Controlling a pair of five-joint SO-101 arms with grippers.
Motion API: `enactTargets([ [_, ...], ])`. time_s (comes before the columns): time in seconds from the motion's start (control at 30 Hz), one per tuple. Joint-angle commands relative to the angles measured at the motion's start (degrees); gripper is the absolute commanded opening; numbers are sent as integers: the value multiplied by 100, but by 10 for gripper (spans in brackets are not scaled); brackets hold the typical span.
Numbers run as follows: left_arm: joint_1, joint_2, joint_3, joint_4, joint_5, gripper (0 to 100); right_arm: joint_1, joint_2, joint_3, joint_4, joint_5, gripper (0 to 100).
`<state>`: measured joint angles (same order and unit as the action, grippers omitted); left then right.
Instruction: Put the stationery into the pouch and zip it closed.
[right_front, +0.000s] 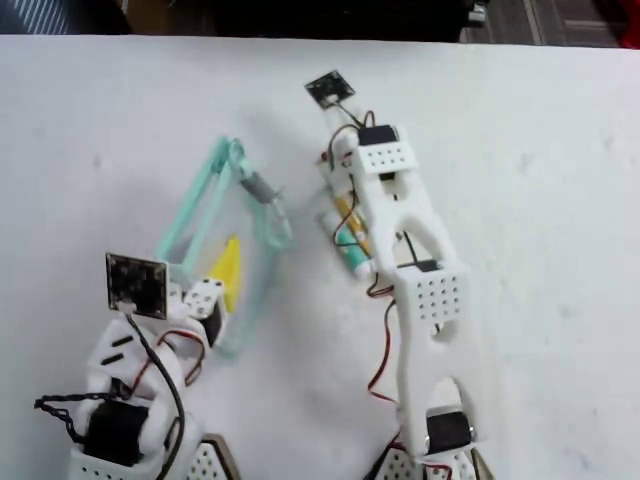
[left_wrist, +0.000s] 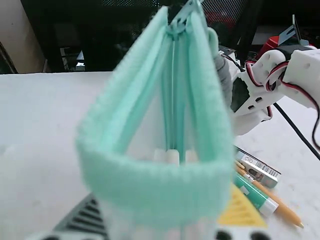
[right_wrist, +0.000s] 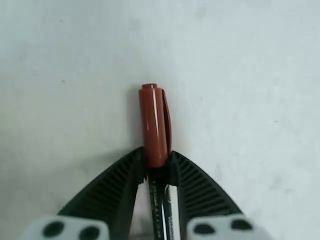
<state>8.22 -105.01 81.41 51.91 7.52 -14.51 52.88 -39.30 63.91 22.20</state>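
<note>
Pouch (left_wrist: 150, 190), mint, unzipped, held agape on worktop (right_front: 520, 150) by clenched left fingers (left_wrist: 80, 222); brown-capped marker (right_wrist: 155, 125) beside it, pinched in right fingers (right_wrist: 115, 195); loose pens (left_wrist: 255, 195) outside; packing seemingly barely begun, zipping yet to do.

Showing white table (right_front: 540, 150) taking up most of high view. Resting on it at 9 o'clock from centre: clear pouch (right_front: 198, 195) with mint edging, mouth gaping. Lying at 3 o'clock from pouch, near it: green-and-white marker (left_wrist: 255, 195) and orange pencil (left_wrist: 272, 202) side by side, small silver-labelled item (left_wrist: 257, 170) just beside them.
</note>
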Motion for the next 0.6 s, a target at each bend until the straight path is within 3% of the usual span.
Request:
enactTargets([
  [0.0,22,22,26,-79,88,163,57,-119,44,154,53,16],
  [0.57,22,22,26,-79,88,162,180,40,-316,347,0,16],
])
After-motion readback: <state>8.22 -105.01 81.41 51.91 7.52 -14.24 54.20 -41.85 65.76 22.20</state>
